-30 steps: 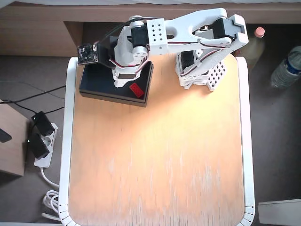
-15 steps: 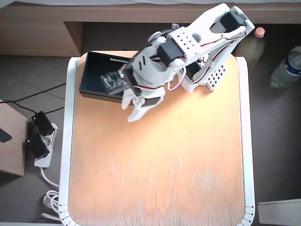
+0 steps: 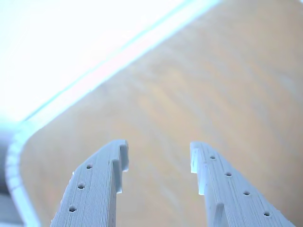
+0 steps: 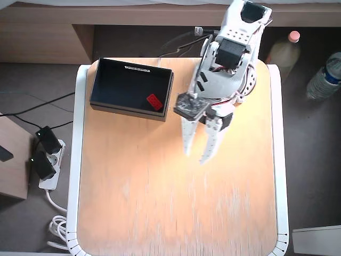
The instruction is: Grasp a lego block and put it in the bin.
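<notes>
In the overhead view the red lego block [image 4: 154, 101] lies inside the black bin [image 4: 114, 85], near its right wall, at the table's back left. My white gripper [image 4: 195, 158] hangs over the bare wooden tabletop right of the bin, pointing toward the front. It is open with nothing between its fingers. The wrist view shows the gripper [image 3: 158, 158] with both fingertips [image 3: 119, 158] apart over bare wood. Neither the bin nor the block appears in that view.
The wooden table [image 4: 176, 213] has a white rim [image 4: 76, 160] along its sides. The arm's base [image 4: 240, 85] stands at the back right. A power strip [image 4: 45, 160] and cables lie on the floor at left, bottles [image 4: 322, 77] at right.
The arm swung from over the bin to the right and forward. The red block stays in the bin, and the gripper now points down the table, open and empty.
</notes>
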Controlling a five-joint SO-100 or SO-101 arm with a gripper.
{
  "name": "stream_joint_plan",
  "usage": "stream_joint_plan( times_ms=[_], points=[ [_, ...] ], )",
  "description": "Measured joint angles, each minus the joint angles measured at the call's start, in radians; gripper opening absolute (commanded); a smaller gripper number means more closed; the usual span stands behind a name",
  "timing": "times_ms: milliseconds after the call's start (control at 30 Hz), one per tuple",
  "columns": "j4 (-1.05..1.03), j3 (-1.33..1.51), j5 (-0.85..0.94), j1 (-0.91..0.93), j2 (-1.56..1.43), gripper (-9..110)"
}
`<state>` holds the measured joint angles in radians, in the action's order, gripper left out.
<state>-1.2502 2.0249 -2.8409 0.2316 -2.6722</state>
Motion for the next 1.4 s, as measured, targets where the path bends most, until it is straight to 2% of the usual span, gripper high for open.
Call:
stream_joint_plan(
  times_ms=[167,467,867,1400],
  points=[
    [0.000,0.104,-0.025,-0.127,-0.081,0],
    [0.000,0.462,-0.140,-0.256,-0.345,0],
    [0.002,0.762,-0.175,-0.262,-0.531,0],
    [0.008,0.992,-0.153,-0.245,-0.535,0]
  ],
)
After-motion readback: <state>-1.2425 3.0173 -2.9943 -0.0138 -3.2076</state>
